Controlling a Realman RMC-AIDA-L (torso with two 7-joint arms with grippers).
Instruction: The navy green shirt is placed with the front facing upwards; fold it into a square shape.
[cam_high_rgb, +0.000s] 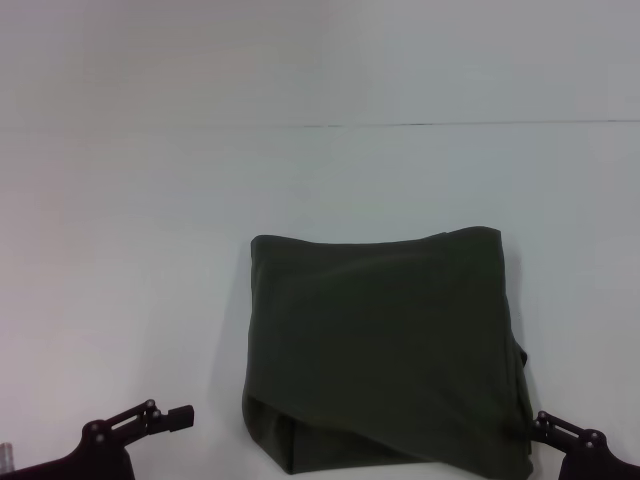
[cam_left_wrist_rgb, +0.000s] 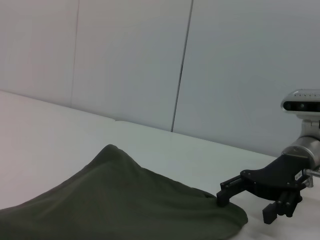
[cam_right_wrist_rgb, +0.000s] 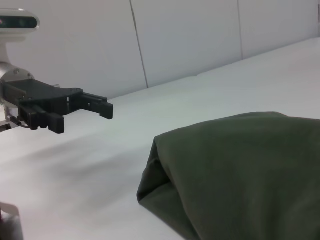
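The navy green shirt (cam_high_rgb: 385, 340) lies folded into a rough square at the middle front of the white table (cam_high_rgb: 150, 250), plain green side up, with a loose flap along its near edge. My left gripper (cam_high_rgb: 172, 412) hovers open at the near left, well apart from the cloth; the right wrist view shows it (cam_right_wrist_rgb: 85, 120) with nothing between its fingers. My right gripper (cam_high_rgb: 545, 425) sits at the shirt's near right corner. In the left wrist view it (cam_left_wrist_rgb: 245, 211) is open, one fingertip (cam_left_wrist_rgb: 221, 200) right at the edge of the shirt (cam_left_wrist_rgb: 115, 200).
A thin seam (cam_high_rgb: 450, 124) runs across the table top at the back. Pale wall panels (cam_left_wrist_rgb: 125, 60) rise behind the table. Bare white surface surrounds the shirt (cam_right_wrist_rgb: 240, 165) on the left, right and far sides.
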